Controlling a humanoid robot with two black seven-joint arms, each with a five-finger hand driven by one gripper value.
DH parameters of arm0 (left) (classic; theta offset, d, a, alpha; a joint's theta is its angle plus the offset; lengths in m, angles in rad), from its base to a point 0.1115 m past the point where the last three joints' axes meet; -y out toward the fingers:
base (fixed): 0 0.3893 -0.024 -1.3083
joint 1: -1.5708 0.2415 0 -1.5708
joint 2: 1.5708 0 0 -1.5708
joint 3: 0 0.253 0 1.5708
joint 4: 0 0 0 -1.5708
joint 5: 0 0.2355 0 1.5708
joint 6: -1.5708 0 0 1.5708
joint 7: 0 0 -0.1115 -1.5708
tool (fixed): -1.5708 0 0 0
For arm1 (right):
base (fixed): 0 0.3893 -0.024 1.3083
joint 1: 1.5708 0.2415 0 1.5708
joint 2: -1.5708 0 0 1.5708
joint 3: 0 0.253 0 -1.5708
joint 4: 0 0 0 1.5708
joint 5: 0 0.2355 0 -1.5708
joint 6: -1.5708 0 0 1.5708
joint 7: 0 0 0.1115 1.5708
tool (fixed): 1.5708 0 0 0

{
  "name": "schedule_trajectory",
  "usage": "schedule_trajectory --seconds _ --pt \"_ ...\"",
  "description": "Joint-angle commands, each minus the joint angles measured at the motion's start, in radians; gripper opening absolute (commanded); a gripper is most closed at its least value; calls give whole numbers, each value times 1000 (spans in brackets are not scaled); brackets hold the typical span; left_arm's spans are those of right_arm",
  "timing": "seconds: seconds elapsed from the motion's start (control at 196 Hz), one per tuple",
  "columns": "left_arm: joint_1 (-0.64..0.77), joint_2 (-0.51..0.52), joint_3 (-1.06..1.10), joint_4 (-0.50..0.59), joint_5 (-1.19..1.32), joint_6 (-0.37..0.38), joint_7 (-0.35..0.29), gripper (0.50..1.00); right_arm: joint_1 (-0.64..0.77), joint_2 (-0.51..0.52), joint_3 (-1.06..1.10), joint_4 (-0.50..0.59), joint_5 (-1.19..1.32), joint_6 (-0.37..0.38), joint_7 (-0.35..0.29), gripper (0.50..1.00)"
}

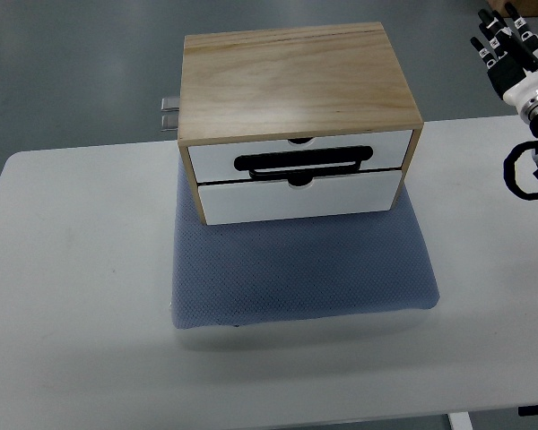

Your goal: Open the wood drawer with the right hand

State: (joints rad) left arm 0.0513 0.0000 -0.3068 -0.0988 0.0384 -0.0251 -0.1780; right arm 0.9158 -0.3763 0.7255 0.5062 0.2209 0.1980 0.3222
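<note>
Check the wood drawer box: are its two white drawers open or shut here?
Shut. Both drawers of the wood box sit flush with its frame. The right hand is off to the side, fingers spread, touching nothing.

White table (72,296) bears blue mat (305,269)
</note>
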Motion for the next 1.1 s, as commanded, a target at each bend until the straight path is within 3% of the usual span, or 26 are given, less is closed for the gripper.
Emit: schedule_trajectory --seconds 0.0,1.093 --pt "-1 0 1 4 1 1 0 1000 0 1 0 0 0 0 0 944" --pt "-1 0 29 -4 0 5 -2 1000 5 2 2 0 3 0 2 944"
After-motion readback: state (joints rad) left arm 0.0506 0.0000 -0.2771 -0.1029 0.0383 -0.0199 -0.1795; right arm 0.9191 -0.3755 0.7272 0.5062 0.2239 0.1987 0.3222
